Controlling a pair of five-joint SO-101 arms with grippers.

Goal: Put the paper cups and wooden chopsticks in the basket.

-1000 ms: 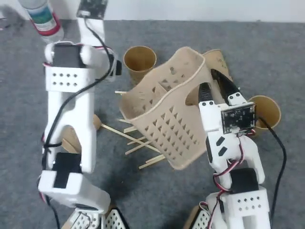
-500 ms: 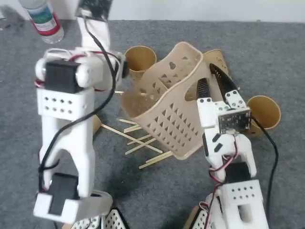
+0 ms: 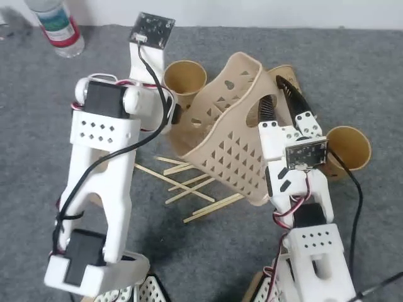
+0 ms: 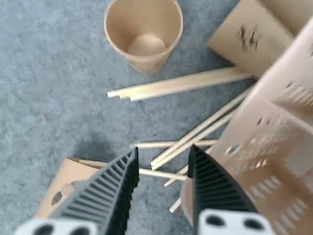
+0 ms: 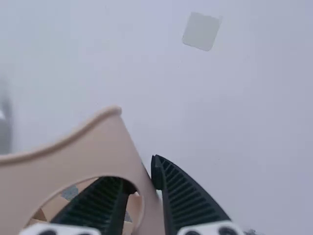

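Since the earlier frame the left arm has swung in toward the middle of the high view, and the beige perforated plastic basket (image 3: 233,145) has tipped steeper, its open mouth now facing the upper left of the frame. The right gripper (image 3: 275,100) is clamped on the basket's wall at the handle cut-out, one finger inside and one outside, holding it tilted on the grey carpeted table (image 3: 352,63). The left gripper (image 4: 164,152) hangs with its jaws apart, nothing between them. The thin wooden chopsticks (image 4: 195,129) lie scattered flat just beyond those tips, beside the basket's lower edge; their long axes run from lower left to upper right in the left wrist view, slantwise to the jaw gap (a wrist turn looks needed to pinch across one). The left arm is nearer them. One upright brown paper cup (image 3: 184,78) stands at upper centre, clear of the basket's rim
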